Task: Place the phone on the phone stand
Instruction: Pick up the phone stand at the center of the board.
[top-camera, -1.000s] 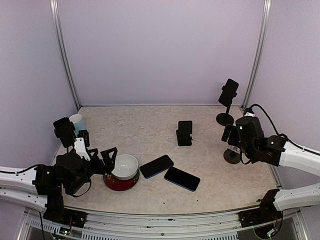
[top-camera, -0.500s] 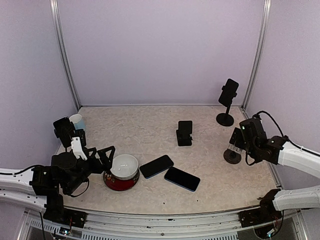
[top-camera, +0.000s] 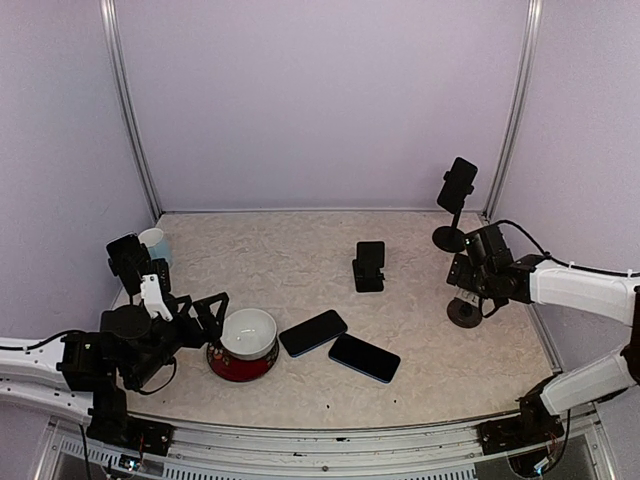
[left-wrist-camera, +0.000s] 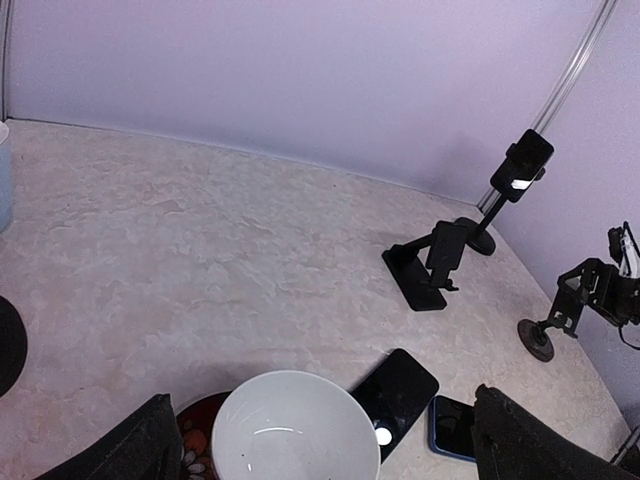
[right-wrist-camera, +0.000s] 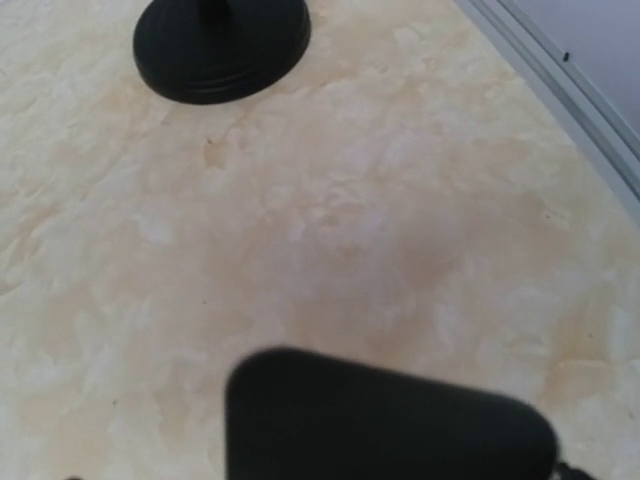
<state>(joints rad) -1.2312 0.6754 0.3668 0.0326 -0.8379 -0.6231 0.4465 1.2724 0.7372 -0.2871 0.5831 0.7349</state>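
Black phone (top-camera: 313, 332) and blue-edged phone (top-camera: 364, 357) lie flat near the bowl (top-camera: 243, 343)

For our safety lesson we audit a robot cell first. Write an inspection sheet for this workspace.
Surface: beige marbled table, no spills seen.
Job's things: black phone and blue-edged phone lying flat near the front; folding stand mid-table; round-base stand at right; tall stand holding a third phone, back right.
Clutter: bowl, pale cup.
Grippers: left gripper open beside the bowl; right gripper open above the round-base stand.
Cables: black cable looping off the right arm.
Surroundings: lilac walls, metal corner posts.
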